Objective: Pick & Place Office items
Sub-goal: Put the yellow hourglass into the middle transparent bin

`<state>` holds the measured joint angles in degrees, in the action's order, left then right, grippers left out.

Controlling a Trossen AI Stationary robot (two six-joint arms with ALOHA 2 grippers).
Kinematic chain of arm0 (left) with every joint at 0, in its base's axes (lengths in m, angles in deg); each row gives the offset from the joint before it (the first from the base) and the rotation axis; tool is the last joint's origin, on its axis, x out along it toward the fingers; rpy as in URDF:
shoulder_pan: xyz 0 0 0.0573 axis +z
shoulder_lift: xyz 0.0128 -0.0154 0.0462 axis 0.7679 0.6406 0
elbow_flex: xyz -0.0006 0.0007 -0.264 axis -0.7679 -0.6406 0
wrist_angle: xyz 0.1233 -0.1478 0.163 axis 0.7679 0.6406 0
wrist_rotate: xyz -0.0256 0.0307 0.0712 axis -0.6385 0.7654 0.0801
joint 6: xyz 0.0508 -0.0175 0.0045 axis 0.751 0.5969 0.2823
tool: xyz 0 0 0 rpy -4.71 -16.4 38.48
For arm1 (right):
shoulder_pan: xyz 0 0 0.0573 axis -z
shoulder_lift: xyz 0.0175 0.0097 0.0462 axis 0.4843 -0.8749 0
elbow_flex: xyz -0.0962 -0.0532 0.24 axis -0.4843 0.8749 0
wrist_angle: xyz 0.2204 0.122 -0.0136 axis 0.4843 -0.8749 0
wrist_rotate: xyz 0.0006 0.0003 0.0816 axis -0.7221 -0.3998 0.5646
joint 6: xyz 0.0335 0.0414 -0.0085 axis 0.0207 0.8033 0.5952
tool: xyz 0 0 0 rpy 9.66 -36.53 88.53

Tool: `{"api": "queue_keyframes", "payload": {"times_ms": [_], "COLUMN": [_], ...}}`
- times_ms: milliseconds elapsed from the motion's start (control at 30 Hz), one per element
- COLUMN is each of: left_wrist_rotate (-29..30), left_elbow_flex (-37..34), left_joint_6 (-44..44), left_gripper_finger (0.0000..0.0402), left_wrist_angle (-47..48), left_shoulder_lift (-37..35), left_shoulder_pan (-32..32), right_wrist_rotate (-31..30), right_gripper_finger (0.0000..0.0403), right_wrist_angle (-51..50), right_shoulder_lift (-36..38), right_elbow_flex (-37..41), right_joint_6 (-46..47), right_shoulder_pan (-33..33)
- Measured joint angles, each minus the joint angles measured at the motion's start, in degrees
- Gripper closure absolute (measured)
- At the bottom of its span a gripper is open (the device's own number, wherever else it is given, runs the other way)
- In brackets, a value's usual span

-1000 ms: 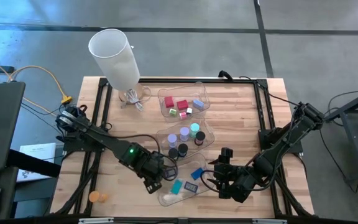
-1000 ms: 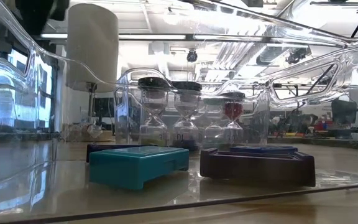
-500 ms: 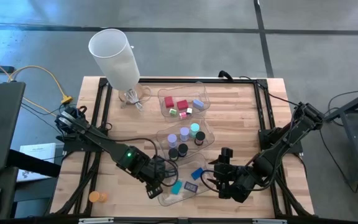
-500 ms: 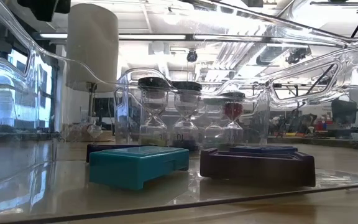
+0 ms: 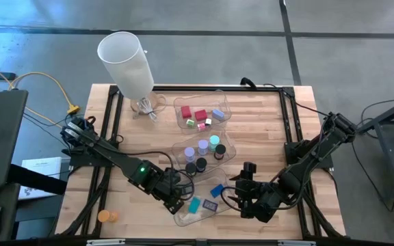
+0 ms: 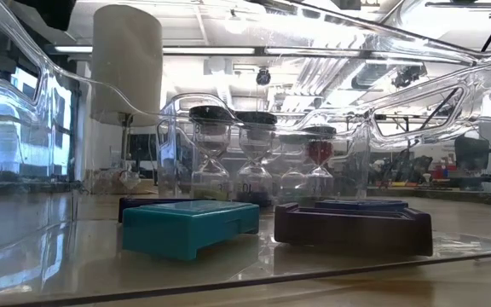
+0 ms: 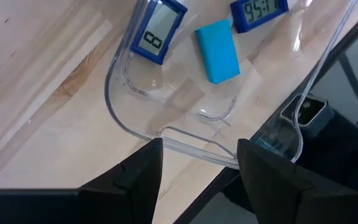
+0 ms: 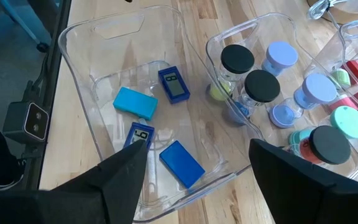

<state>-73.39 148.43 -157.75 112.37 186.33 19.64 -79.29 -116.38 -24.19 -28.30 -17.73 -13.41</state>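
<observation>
Office items lie sorted in three clear trays down the middle of the desk [image 5: 265, 130]. Nearest tray [image 8: 86, 56]: a teal flat block [image 8: 135, 102], two small blue digital timers [image 8: 173, 84] and a plain blue flat block [image 8: 182, 163]. The left claw [image 7: 199, 163] hangs just above this tray's corner rim, fingers released with nothing between them; the teal block [image 7: 217, 51] lies just ahead of it inside the tray, long axis running roughly away from the claw, flanked by the two timers [image 7: 158, 30].

The right claw [image 8: 197, 163] waits above the opposite side of the same tray, also released and empty. The left claw appears the nearer to the teal block.

Beyond, the middle tray [image 5: 226, 140] holds small hourglass timers with lilac, teal and black caps [image 8: 261, 85]. The farthest tray [image 5: 223, 102] holds red and pink blocks [image 5: 200, 115]. An orange piece [image 5: 104, 216] lies alone on the desk, well apart behind the left claw.
</observation>
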Motion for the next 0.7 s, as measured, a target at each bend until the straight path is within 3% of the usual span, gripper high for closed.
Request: {"api": "queue_keyframes", "payload": {"times_ms": [300,700], "left_wrist_rotate": [-3.1,-1.2], "left_elbow_flex": [0.0,0.0], "left_joint_6": [-1.2,1.4], "left_gripper_finger": [0.0201,0.0201], "left_wrist_angle": [-1.8,-8.9], "left_shoulder_lift": [0.0,0.0], "left_shoulder_pan": [-0.4,0.2], "right_wrist_rotate": [0.0,0.0], "right_gripper_finger": [0.0129,0.0129], "right_wrist_angle": [0.0,0.0], "right_shoulder_lift": [0.0,0.0], "right_elbow_flex": [0.0,0.0], "right_joint_6": [0.0,0.0], "right_shoulder_pan": [0.0,0.0]}}
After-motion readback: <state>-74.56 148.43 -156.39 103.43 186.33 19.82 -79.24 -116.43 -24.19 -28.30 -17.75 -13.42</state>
